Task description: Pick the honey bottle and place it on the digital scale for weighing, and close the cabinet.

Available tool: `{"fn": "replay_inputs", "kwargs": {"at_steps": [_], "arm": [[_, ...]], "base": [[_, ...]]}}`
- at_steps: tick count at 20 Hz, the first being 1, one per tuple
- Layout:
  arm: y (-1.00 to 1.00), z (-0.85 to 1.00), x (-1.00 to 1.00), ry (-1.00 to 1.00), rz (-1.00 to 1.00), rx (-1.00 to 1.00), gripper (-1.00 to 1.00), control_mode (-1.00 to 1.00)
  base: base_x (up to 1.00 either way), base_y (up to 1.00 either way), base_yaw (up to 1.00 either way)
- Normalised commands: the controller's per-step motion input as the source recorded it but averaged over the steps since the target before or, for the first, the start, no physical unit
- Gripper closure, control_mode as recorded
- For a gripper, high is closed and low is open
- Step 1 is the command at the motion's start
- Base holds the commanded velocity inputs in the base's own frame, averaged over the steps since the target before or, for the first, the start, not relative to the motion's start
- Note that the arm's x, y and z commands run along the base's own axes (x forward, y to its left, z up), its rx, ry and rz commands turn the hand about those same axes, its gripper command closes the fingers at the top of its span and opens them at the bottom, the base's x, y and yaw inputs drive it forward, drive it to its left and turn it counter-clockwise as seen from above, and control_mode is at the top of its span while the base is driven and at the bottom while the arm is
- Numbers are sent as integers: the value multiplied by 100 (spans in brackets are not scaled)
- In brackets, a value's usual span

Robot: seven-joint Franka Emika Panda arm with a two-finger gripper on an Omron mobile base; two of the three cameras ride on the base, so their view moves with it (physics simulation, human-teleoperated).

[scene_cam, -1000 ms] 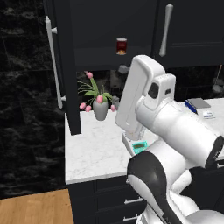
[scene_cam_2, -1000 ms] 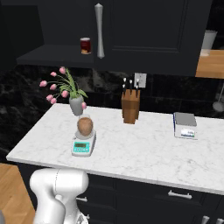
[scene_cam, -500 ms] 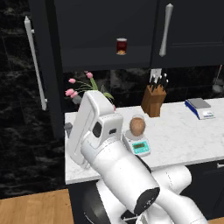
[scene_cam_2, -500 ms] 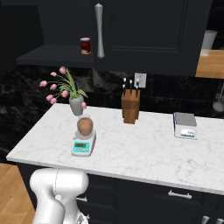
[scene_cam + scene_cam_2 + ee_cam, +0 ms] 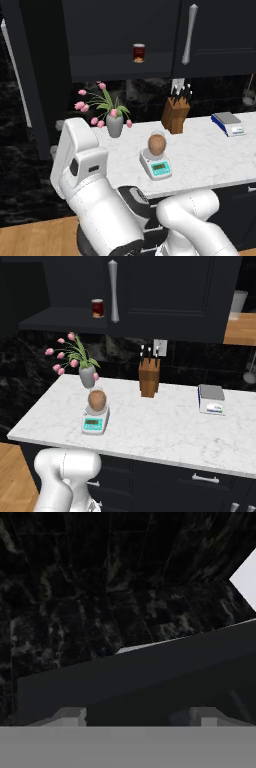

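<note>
The amber honey bottle (image 5: pixel 157 144) (image 5: pixel 97 400) stands upright on the round plate of the digital scale (image 5: pixel 160 168) (image 5: pixel 94 425), on the white marble counter. The cabinet (image 5: pixel 120 35) (image 5: pixel 165 291) above is dark. Its left door (image 5: pixel 37 90) stands swung out at the far left and its right door is shut. My arm is folded low at the counter's left end. In the hand view my gripper (image 5: pixel 137 719) is open with nothing between its fingertips (image 5: pixel 70 716), and it faces a dark marbled wall and a dark slanted panel.
A small dark red jar (image 5: pixel 138 52) (image 5: pixel 97 307) sits on the open cabinet shelf. On the counter (image 5: pixel 210 150) are a vase of pink flowers (image 5: pixel 114 125), a knife block (image 5: pixel 175 115) and a flat white device with a grey top (image 5: pixel 228 122).
My arm has swung from upright over the counter down to the left. The open door's handle has shifted left in the left base view. Bottle and scale have not moved.
</note>
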Motion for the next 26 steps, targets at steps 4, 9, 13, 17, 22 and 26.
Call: {"fn": "replay_inputs", "kwargs": {"at_steps": [4, 9, 13, 17, 22, 26], "arm": [[97, 0, -99, -11, -7, 0, -100, -100], [73, 0, -88, -22, -11, 0, -100, -100], [66, -14, 0, -7, -11, 0, -100, -100], [13, -10, 93, 0, -15, 0, -100, -100], [2, -15, 100, 0, -15, 0, -100, -100], [0, -1, 100, 0, -12, 0, -100, -100]], "base": [[0, 0, 0], [0, 0, 0], [0, 0, 0], [0, 0, 0], [0, 0, 0], [0, 0, 0]]}}
